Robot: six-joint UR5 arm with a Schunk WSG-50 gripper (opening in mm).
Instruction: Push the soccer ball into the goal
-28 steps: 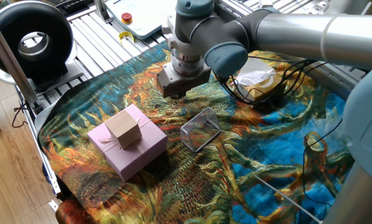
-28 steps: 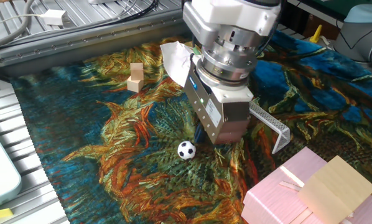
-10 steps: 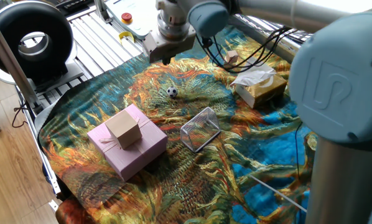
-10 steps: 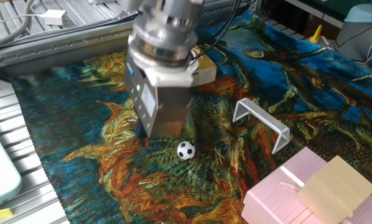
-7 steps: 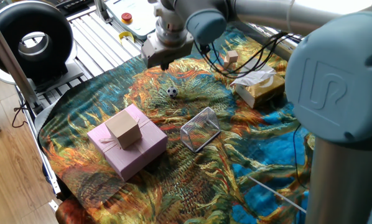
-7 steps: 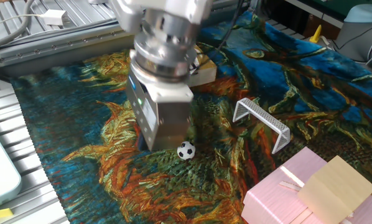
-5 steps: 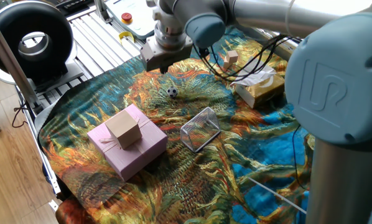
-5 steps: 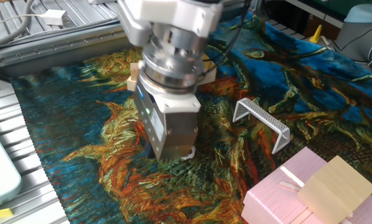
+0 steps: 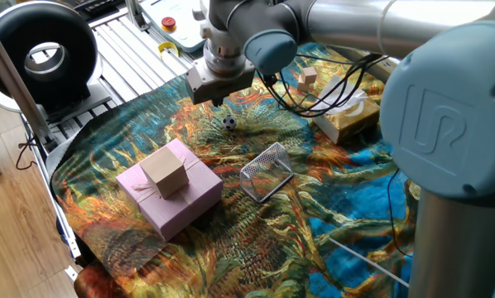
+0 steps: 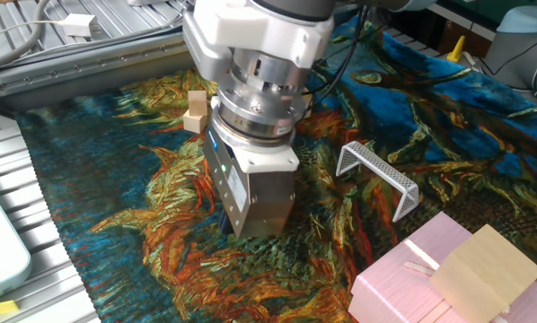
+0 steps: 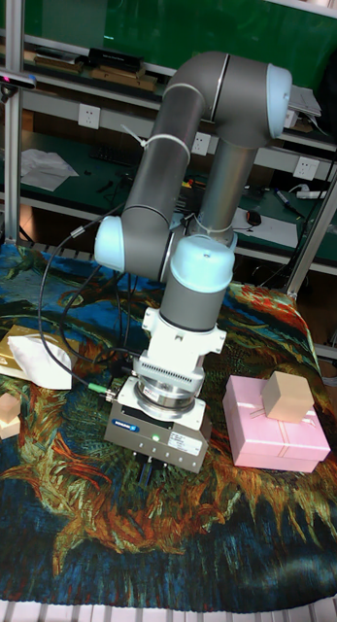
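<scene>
The soccer ball (image 9: 229, 122) is a tiny white ball with black patches lying on the patterned cloth. The goal (image 9: 266, 171), a small wire-mesh wedge, stands right of and nearer than the ball, also seen as the goal (image 10: 377, 174). My gripper (image 9: 217, 101) hangs just behind and left of the ball, fingers together, holding nothing. In the other fixed view the gripper (image 10: 253, 231) body covers the ball. In the tall fixed view the gripper (image 11: 149, 472) points down at the cloth, and ball and goal are hidden.
A pink gift box (image 9: 170, 201) with a small cardboard box (image 9: 165, 171) on top sits left of the goal. A tan wooden cube (image 9: 307, 79) and a tissue box (image 9: 347, 117) lie at the back right. Cables trail over the cloth.
The gripper has swung from above the goal side to the far side of the ball. It now hides the ball in the other fixed view. The ball has not moved.
</scene>
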